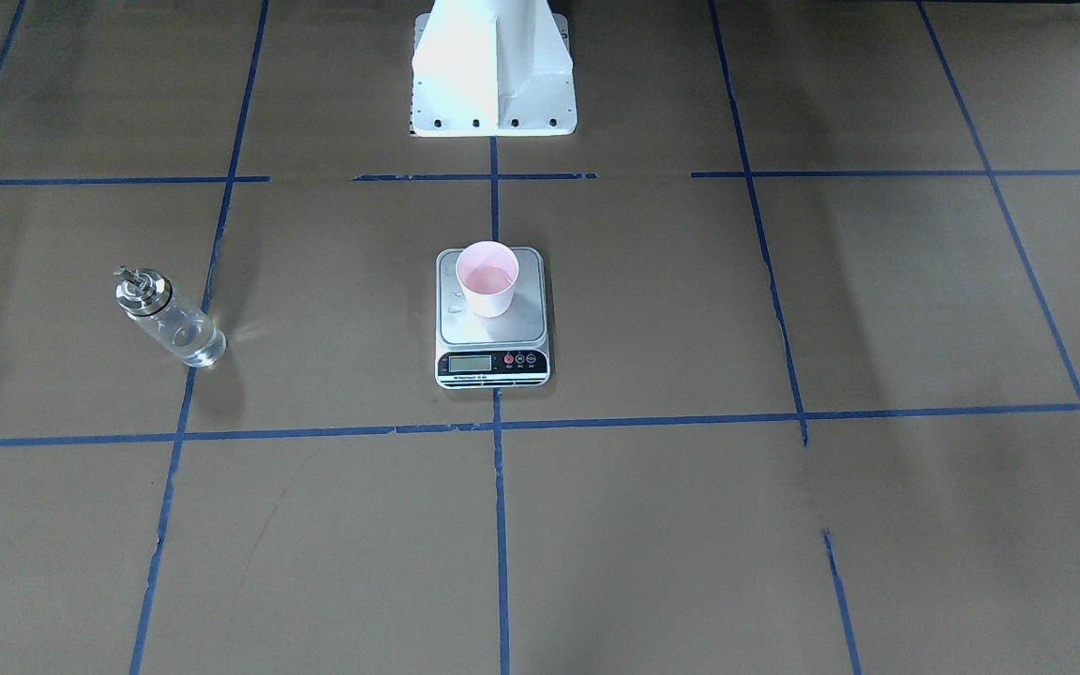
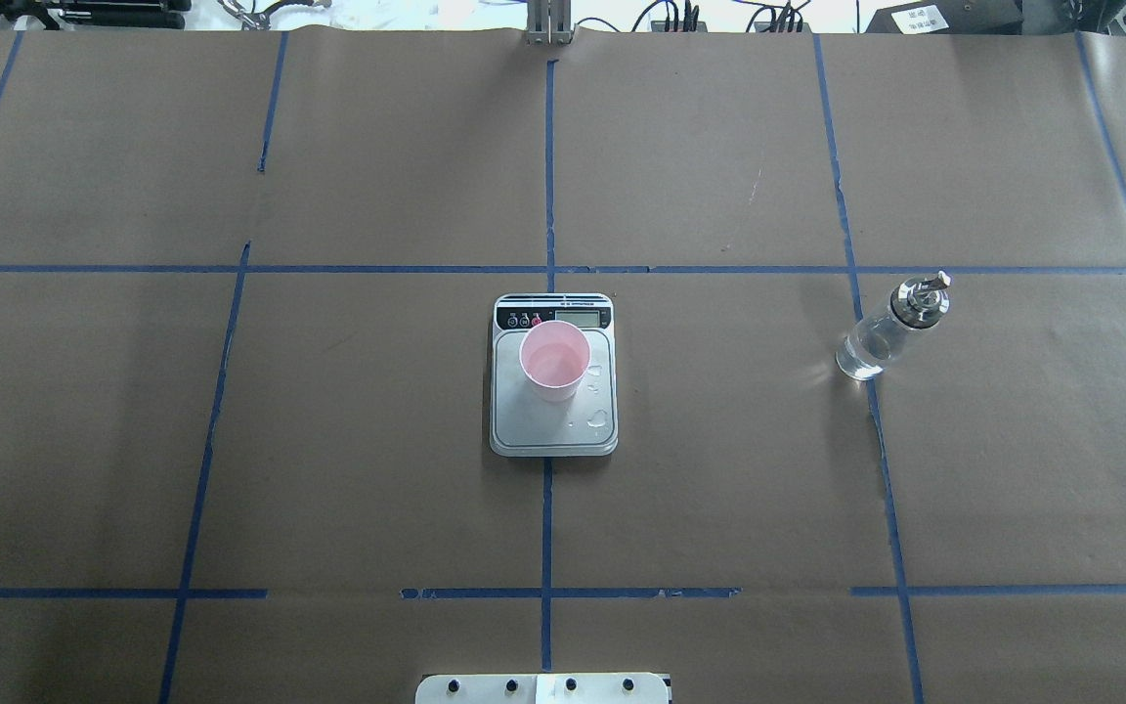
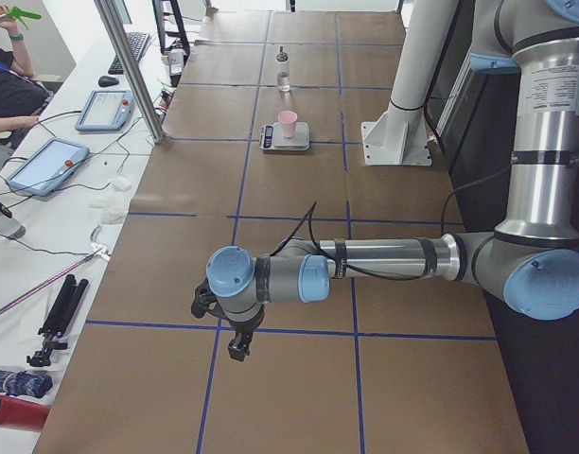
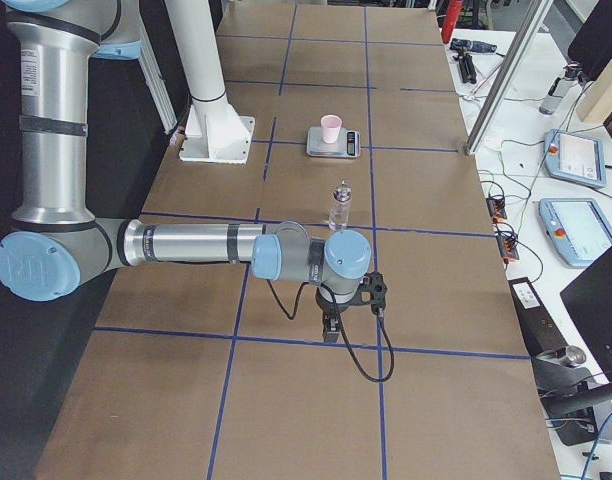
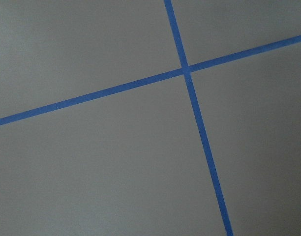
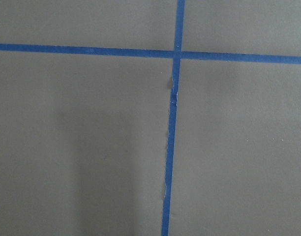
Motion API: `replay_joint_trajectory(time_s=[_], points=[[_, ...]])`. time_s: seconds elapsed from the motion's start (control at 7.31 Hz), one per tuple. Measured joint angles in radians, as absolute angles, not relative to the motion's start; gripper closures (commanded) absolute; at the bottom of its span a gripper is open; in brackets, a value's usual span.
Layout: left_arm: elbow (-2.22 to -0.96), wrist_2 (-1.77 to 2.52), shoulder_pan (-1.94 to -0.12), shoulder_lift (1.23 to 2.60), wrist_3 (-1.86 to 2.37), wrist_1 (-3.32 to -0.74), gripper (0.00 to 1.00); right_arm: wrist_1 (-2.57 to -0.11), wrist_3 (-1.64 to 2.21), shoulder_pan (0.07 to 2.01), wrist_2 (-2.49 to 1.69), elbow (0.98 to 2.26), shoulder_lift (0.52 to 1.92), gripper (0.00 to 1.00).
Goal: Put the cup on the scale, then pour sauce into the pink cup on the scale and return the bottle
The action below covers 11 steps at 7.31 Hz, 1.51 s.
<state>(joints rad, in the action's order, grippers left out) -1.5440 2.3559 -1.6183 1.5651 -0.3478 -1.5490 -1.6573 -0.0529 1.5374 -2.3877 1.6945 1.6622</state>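
The cup point(image 2: 554, 360) sits on the scale point(image 2: 553, 430), bottle point(image 2: 886, 330) upright well apart, so just avoid jostling them; the left claw point(image 3: 236, 348) and right claw point(image 4: 331, 328) are both open.

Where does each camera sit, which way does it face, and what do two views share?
Front-facing: across the table, facing the robot, steeply down; base, cup on scale, bottle.
Overhead: behind the robot, looking forward and down; base's edge only.
Exterior left: table's left end, looking along it; left gripper near.
Exterior right: opposite end; right gripper near.
Left wrist: faces table, blue tape; no body.
Right wrist: same.
Shared: front-facing and overhead both show cup, scale, bottle.
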Motion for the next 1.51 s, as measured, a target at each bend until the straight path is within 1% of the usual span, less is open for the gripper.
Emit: replay_joint_trajectory(time_s=[0.68,1.51], points=[[-1.540,2.357,-1.618,1.573,-0.152,-1.579,0.00,-1.657,-0.040,1.546,-2.382,1.681,1.658,0.00],[-1.538,2.358,-1.617,1.575,-0.135,-1.587,0.00,-1.656,-0.019,1.546,-2.383,1.682,1.654,0.00]])
